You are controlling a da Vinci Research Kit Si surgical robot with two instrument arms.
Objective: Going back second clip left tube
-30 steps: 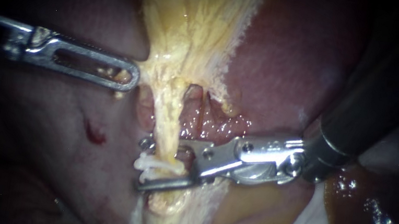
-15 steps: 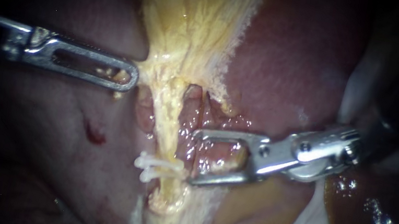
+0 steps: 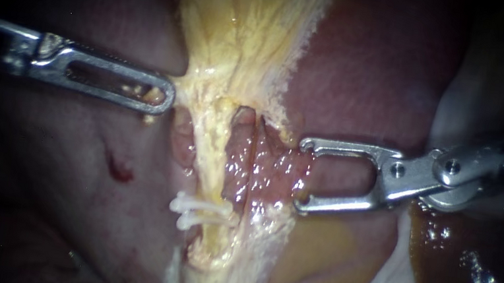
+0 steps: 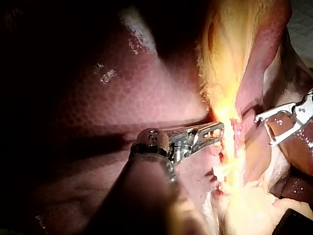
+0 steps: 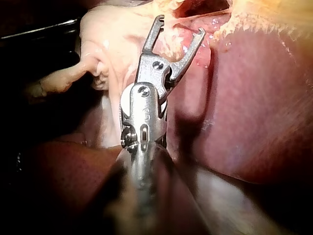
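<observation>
White clip [image 3: 200,210] partly covers the left tube [image 3: 214,156].

Your left instrument [image 3: 165,96] and right instrument [image 3: 302,174] show bright, polished metal. The clip [image 3: 201,211] looks like smooth white plastic. The tube [image 3: 215,156] it sits on is stringy, rough and moist. The liver [image 3: 368,79] is smooth, wet and glossy.
</observation>
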